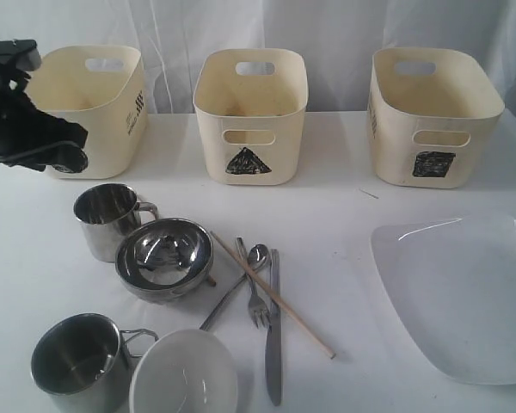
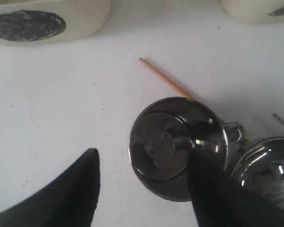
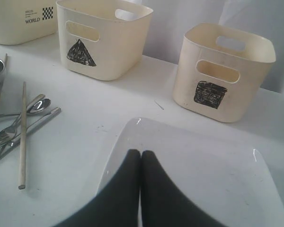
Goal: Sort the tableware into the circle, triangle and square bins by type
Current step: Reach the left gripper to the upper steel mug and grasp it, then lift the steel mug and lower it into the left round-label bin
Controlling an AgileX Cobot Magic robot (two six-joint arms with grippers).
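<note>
Cutlery lies between the steel bowl and the white plate (well apart).

My left arm shows at the upper left of the exterior frame as a bulky black mass of angular, slightly glossy housings with a boxy block on top. My left gripper has two matte black fingers tapering to blunt points. My right gripper is the same smooth black, broad at the base and rounded at the tips.
</note>
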